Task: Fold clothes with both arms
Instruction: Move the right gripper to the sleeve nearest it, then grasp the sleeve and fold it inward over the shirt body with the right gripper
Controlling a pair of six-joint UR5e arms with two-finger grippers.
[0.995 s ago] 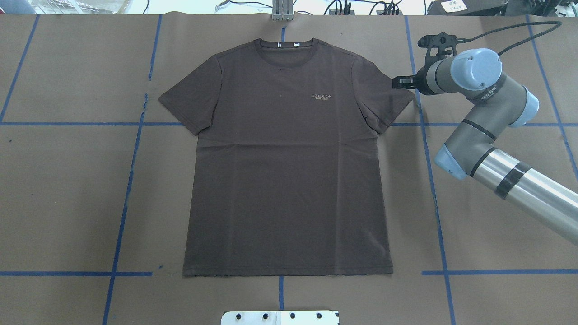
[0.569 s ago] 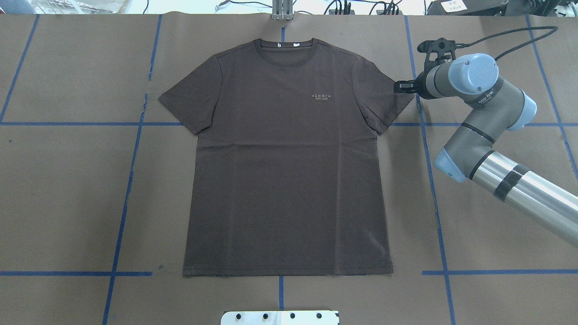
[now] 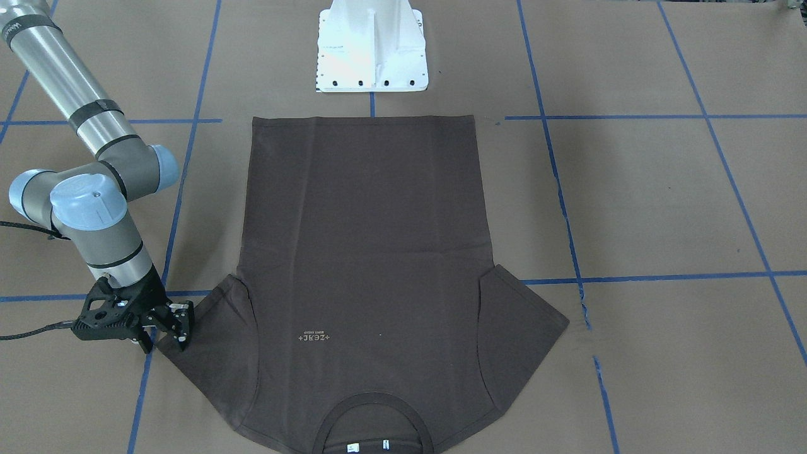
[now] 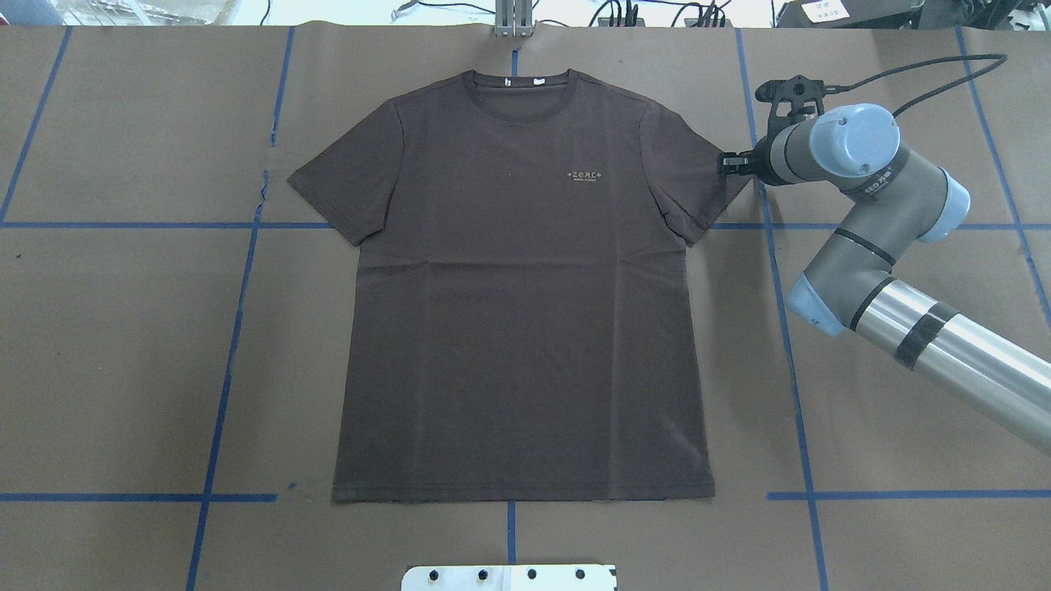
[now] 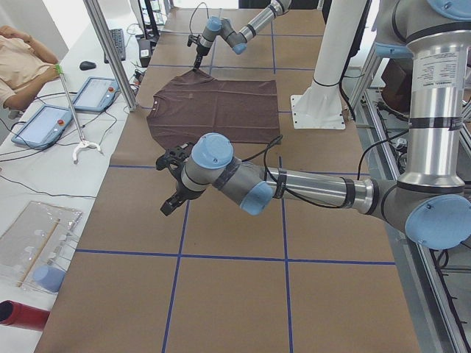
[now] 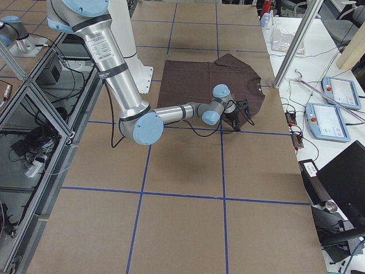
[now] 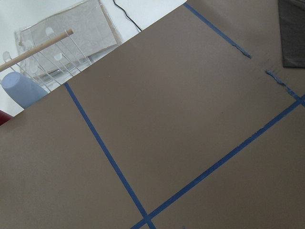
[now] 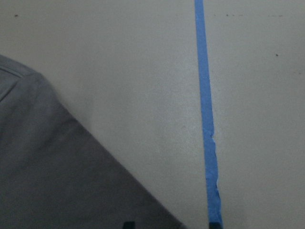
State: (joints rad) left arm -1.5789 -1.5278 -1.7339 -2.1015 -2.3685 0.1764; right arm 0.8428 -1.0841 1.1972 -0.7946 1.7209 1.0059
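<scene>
The dark brown T-shirt point(image 4: 521, 295) lies flat and face up on the brown table, collar point(image 4: 516, 82) at the far edge. It also shows in the front view point(image 3: 365, 265). My right gripper point(image 4: 727, 162) is low at the tip of the shirt's right-hand sleeve point(image 4: 698, 176). In the front view my right gripper point(image 3: 169, 331) has its jaws apart at the sleeve edge, holding nothing. The right wrist view shows the sleeve corner point(image 8: 62, 176) beside a blue tape line. My left gripper point(image 5: 170, 202) shows only in the left side view, over bare table well away from the shirt. I cannot tell whether it is open or shut.
The white pedestal base point(image 3: 372, 50) stands at the robot's edge of the table, just behind the shirt hem. Blue tape lines point(image 4: 230, 328) grid the table. A side bench with tablets point(image 5: 44, 121) and a seated person point(image 5: 22, 59) runs along the far side.
My right arm has shifted slightly toward the robot and the gripper has closed in on the sleeve tip. The shirt has not moved.
</scene>
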